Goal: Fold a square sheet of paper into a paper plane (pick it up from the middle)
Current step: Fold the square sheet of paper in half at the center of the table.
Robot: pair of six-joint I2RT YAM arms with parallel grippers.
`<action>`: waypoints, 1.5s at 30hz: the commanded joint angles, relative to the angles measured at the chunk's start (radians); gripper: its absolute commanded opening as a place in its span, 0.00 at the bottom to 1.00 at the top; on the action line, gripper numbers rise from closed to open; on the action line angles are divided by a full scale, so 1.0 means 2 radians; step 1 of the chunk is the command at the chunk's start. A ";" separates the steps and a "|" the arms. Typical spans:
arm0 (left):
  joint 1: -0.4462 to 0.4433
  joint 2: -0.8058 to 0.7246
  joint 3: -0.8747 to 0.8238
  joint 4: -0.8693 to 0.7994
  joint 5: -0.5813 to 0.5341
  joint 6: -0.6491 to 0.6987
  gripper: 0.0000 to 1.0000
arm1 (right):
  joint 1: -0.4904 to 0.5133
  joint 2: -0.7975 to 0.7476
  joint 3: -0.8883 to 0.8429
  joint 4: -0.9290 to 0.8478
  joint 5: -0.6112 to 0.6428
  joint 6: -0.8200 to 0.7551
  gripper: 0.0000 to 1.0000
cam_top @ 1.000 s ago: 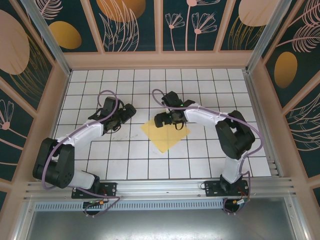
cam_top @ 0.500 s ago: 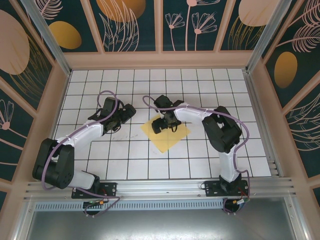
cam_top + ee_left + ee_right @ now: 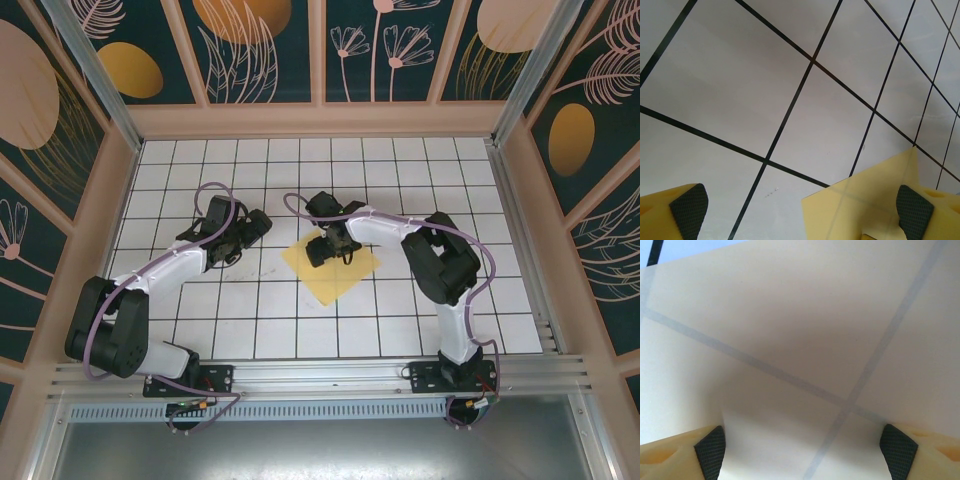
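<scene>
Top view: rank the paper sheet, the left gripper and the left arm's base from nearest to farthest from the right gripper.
1. the paper sheet: directly under the right gripper, mid-table.
2. the left gripper: to its left, beside the sheet.
3. the left arm's base: at the table's near edge, far left.

Readable text, labels, brands, numbers, signs: none in any view.
</scene>
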 commanded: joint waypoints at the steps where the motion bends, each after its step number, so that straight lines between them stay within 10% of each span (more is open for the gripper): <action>1: 0.001 0.002 -0.007 -0.008 0.003 -0.004 0.99 | -0.003 0.034 -0.011 -0.027 0.020 0.003 0.82; 15: 0.001 -0.004 -0.012 -0.004 0.013 -0.009 0.98 | -0.014 0.002 -0.010 -0.005 0.003 0.027 0.65; 27: 0.000 -0.011 -0.027 0.005 0.032 -0.013 0.99 | 0.000 -0.066 -0.020 -0.039 0.004 0.038 0.89; 45: 0.001 -0.014 -0.035 0.010 0.041 -0.018 0.98 | 0.003 -0.009 -0.061 -0.016 -0.012 0.046 0.78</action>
